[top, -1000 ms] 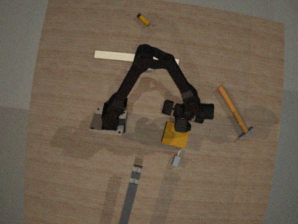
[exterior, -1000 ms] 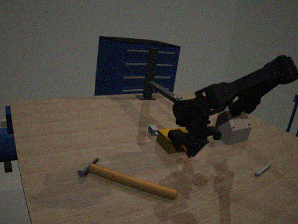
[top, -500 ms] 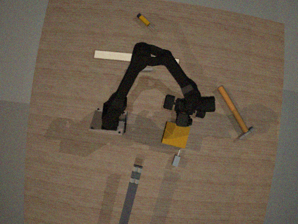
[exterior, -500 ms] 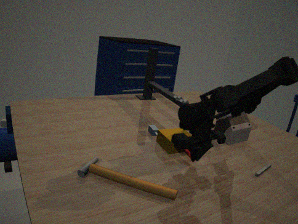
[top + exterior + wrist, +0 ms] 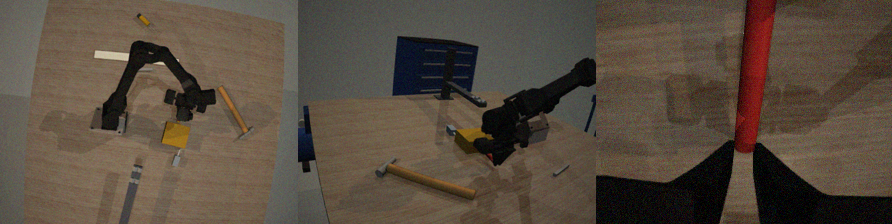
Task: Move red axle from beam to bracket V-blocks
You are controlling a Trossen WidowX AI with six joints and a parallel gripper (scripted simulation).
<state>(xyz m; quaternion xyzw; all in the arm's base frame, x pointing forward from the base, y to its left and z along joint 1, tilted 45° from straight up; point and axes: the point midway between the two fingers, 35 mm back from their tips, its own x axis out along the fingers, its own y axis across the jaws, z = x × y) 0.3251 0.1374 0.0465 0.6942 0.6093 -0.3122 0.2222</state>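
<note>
Leftmost in the top view, past the beam from the gripper, here's the bracket (image 5: 128, 200) (image 5: 449, 68) with its V-blocks (image 5: 135, 175) (image 5: 479, 101), no axle in them yet! A low swing from the tool could clip that raised arm, and a crooked approach could leave the axle riding on a V's edge and rolling off.

Moving right, the yellow beam (image 5: 176, 135) (image 5: 467, 142) sits just ahead of the tool, and this looks like the pulling stage. Any sideways tug could wedge the axle in its bore and drag the beam along. On the beam's far side from the tool is a small grey block (image 5: 176, 160) (image 5: 451, 130); a shoved beam might knock it.

Now the gripper (image 5: 185, 114) (image 5: 495, 160) (image 5: 744, 147), pinching the red axle (image 5: 490, 156) (image 5: 756, 75) by its near end! The rest stretches out ahead of the fingertips; whether its far end is clear, I can't tell. Such an end grip could let it pivot if it snags.

Rightmost, the hammer (image 5: 233, 109) (image 5: 430, 182) lies apart from the tool; only a wide swing threatens it.
</note>
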